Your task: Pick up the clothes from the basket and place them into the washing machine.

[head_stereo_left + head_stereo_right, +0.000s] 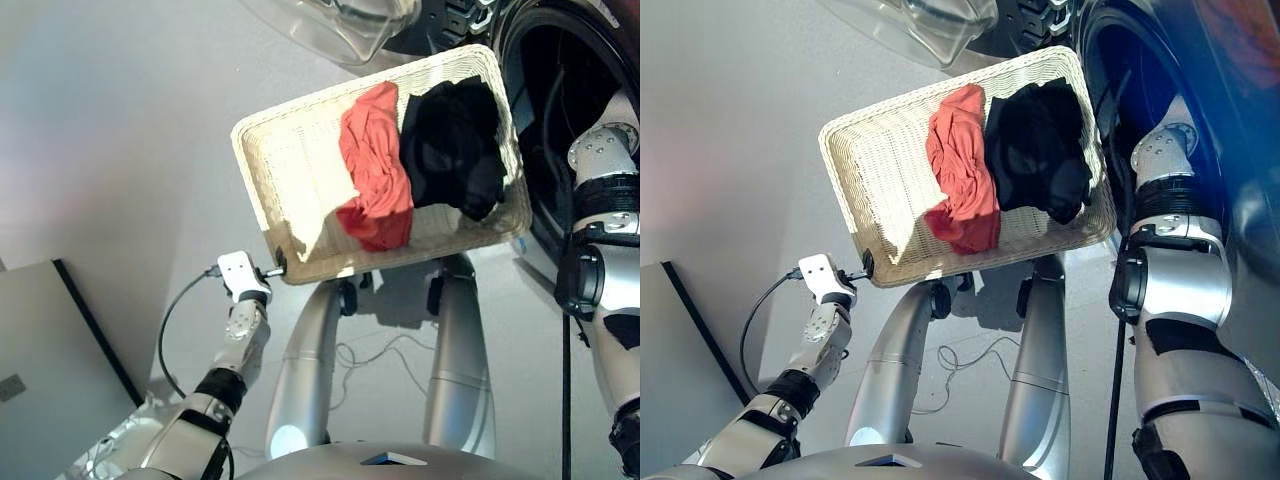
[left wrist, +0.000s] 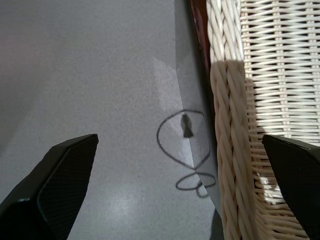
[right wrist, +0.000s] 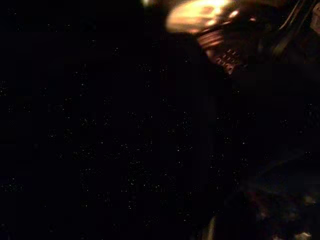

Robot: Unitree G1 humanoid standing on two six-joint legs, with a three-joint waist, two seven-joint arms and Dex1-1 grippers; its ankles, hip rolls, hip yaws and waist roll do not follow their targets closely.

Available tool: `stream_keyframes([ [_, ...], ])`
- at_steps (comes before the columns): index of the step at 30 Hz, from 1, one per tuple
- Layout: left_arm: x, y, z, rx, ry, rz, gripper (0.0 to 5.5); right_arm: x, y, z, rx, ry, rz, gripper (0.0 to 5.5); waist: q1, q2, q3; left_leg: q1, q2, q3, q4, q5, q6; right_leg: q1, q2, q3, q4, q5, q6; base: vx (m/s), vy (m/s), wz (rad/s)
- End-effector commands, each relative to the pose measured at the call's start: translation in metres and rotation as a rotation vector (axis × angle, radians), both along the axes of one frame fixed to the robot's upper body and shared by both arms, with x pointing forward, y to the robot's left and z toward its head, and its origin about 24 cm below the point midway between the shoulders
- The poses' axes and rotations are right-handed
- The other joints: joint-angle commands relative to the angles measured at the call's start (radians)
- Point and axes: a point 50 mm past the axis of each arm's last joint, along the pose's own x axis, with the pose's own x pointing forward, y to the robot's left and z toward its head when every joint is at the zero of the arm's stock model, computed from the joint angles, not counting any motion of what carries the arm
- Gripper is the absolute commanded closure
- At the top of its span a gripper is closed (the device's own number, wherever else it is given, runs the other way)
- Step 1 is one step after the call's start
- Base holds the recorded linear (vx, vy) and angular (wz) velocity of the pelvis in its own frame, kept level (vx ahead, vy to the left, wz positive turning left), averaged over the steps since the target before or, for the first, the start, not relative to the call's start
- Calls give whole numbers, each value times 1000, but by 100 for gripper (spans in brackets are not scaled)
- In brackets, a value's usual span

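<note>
The basket (image 1: 275, 165) sits tilted in front of the washing machine (image 1: 1240, 120), long axis running from its near-left corner up toward the porthole, so its far-right end points at the drum opening. Two pieces of clothing are in it, both in the half nearer the machine: the red-orange garment (image 1: 375, 165) lies as a long strip across the basket's short way, from the far edge down to the near edge, and the black garment (image 1: 452, 145) is bunched up just beside it, touching it, against the right-hand end. The left half of the basket is bare weave. The left gripper (image 2: 185, 185) is at the basket's near-left corner with its fingers spread wide, one finger (image 2: 60, 180) outside over the floor and the other on the basket side of the woven rim, not clamped on it. The right arm (image 1: 1175, 270) reaches into the dark porthole, so the right gripper is out of sight there, and the wrist view is nearly black, so I can't tell what its fingers are doing. The clear glass door (image 1: 340, 25) hangs open above the basket's far edge.
</note>
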Motion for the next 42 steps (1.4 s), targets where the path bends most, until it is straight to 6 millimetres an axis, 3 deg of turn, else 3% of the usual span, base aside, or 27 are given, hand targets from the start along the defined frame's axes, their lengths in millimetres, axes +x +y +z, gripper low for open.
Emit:
stream_keyframes([
  [1,-3,6,-2,-11,-20,36,0,8,17,0,-149,22,63,550,-29,9,-31,35,8,-51,-49,-16,-4,48,46,-48,91,-161,-2,0,0,0],
  [2,-1,4,-1,-16,-25,31,0,15,22,-14,-132,64,93,550,-31,8,-34,34,9,-52,-50,-15,-5,53,47,-50,83,-157,-2,-19,-52,-37],
  [3,3,0,3,-22,-38,19,0,25,39,-33,-140,120,173,88,-33,3,-38,32,9,-54,-55,-11,-8,57,47,-56,70,-150,-3,-20,-51,-33],
  [4,3,-1,3,-22,-37,17,0,29,43,-44,-139,152,207,0,-36,1,-42,34,9,-58,-62,-7,-9,62,47,-60,62,-146,-3,0,0,0],
  [5,3,0,2,-22,-36,17,0,29,43,-45,-139,152,210,0,-37,1,-44,35,8,-59,-64,-6,-9,63,47,-61,59,-145,-3,0,0,0],
  [6,4,-1,4,-29,-38,16,0,36,56,-66,-141,214,283,0,-40,-5,-51,42,10,-60,-90,3,-14,73,44,-66,36,-135,-2,0,0,0],
  [9,5,0,3,-33,-34,15,0,40,70,-81,-177,258,352,0,-47,-13,-54,58,12,-60,-122,19,-20,94,40,-72,6,-121,-1,0,0,0],
  [10,5,2,4,-33,-39,16,0,41,74,-95,-198,321,377,0,-51,-21,-57,71,11,-62,-149,27,-23,115,36,-78,-22,-109,1,0,0,0],
  [15,9,5,9,-49,-60,22,0,45,83,-123,-309,508,435,0,-52,-40,-57,116,7,-67,-216,57,-29,170,25,-91,-95,-76,7,0,0,0],
  [18,15,6,15,-41,-82,3,0,45,104,-147,-521,650,543,0,-60,-69,-56,161,-1,-69,-264,82,-35,226,18,-105,-157,-46,14,0,0,0],
  [28,31,-11,26,43,-100,-94,0,17,167,-206,-986,762,809,0,-104,-133,-48,273,-9,-64,-346,121,-45,362,17,-117,-281,4,28,0,0,0],
  [30,34,-13,27,64,-102,-108,0,13,171,-208,-1022,765,822,0,-109,-138,-45,282,-10,-63,-353,125,-46,375,17,-118,-292,9,29,0,0,0],
  [32,43,-26,35,82,-112,-148,0,3,190,-217,-1165,756,893,0,-123,-153,-42,294,-10,-61,-366,134,-47,390,22,-118,-315,19,33,0,0,0],
  [36,55,-40,47,66,-136,-165,0,-11,208,-221,-1383,731,915,0,-138,-164,-38,284,-9,-64,-356,132,-43,385,24,-116,-320,21,33,0,0,0],
  [42,67,-53,63,62,-169,-172,0,-21,218,-225,-1449,702,927,0,-158,-166,-31,246,2,-63,-328,119,-39,349,31,-110,-300,13,31,0,0,0],
])
